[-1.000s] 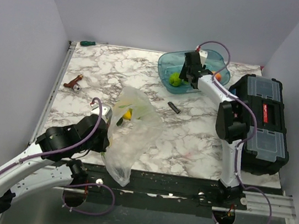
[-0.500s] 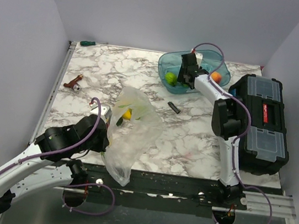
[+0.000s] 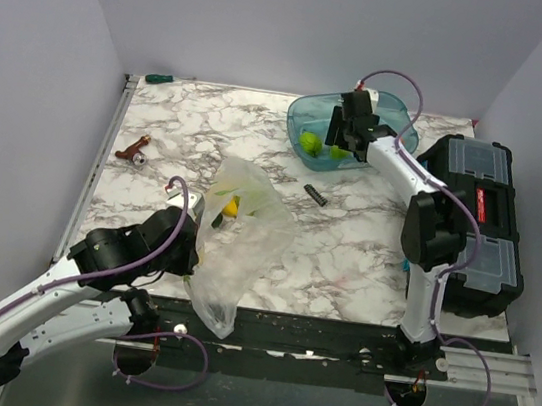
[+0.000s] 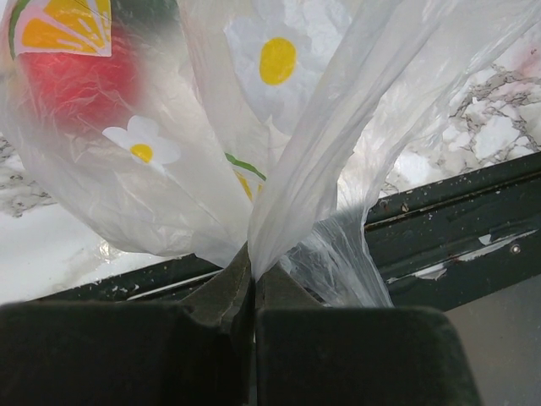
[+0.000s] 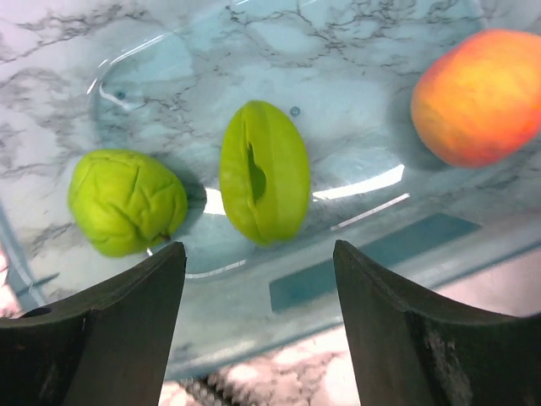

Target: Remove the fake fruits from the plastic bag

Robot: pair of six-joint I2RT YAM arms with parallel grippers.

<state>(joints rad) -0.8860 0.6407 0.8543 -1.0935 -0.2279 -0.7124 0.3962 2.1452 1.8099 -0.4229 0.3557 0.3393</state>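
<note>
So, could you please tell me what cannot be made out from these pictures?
- Fruit left in the plastic bag: in the top view crinkled film shows only yellow and green patches; the left wrist view shows a red blur. No count possible.
- Orange ball: cut off by the right wrist view's right edge.
- Small black item and reddish item on the table, top view: too small to identify.

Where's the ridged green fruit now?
The ridged fruit lies in the tub at the back of the table, right of centre, under the open right gripper, between a wrinkly green fruit and an orange ball.
</note>
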